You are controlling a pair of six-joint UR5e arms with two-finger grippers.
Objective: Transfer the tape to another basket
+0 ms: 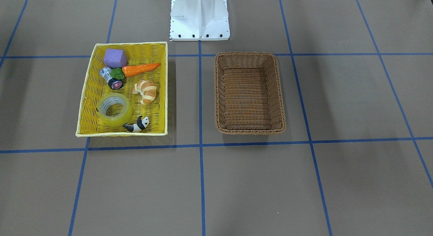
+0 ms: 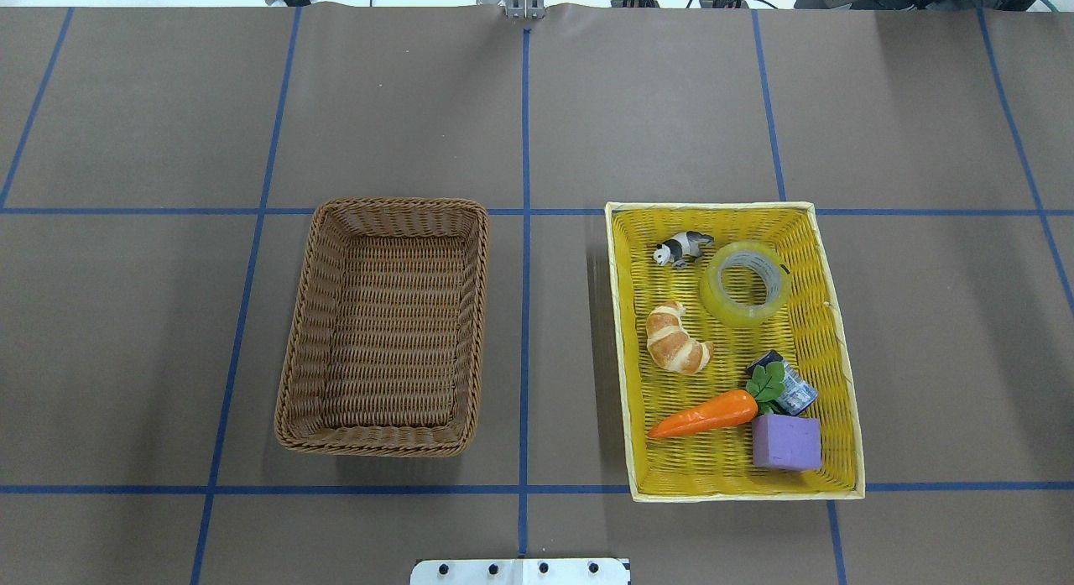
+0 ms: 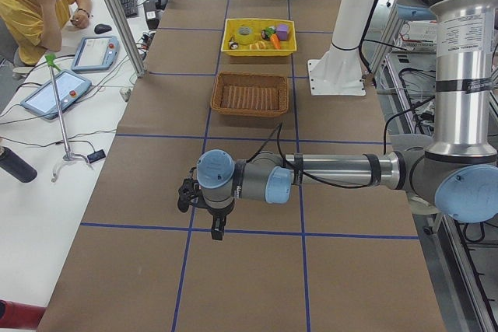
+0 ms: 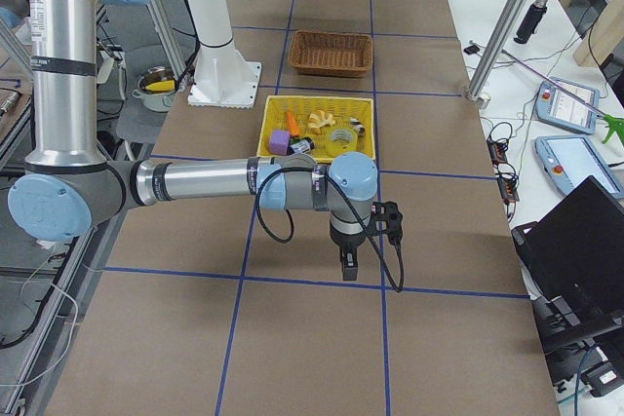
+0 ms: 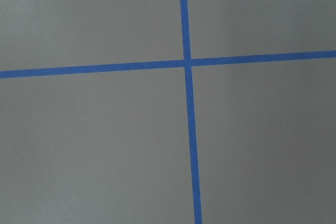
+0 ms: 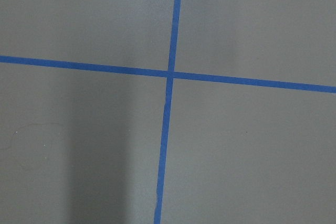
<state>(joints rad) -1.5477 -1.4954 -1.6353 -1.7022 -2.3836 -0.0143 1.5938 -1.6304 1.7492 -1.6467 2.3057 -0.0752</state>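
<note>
The tape (image 1: 118, 120), a yellowish-green roll, lies flat in the yellow basket (image 1: 121, 132) near a panda figure; it also shows in the overhead view (image 2: 742, 315). The brown wicker basket (image 1: 250, 130) stands empty beside the yellow one, across a blue tape line (image 2: 377, 444). My left gripper (image 3: 216, 231) hangs over bare table far from both baskets, seen only from the side. My right gripper (image 4: 348, 268) hangs over the table's other end, just beyond the yellow basket. I cannot tell whether either is open or shut. Both wrist views show only brown table and blue lines.
The yellow basket also holds a croissant (image 2: 676, 340), a carrot (image 2: 703, 413), a purple block (image 2: 785, 442), a small black-capped bottle (image 2: 793, 392) and a panda figure (image 2: 683, 248). The robot's white base (image 1: 199, 17) stands behind the baskets. An operator (image 3: 39, 5) sits beside the table.
</note>
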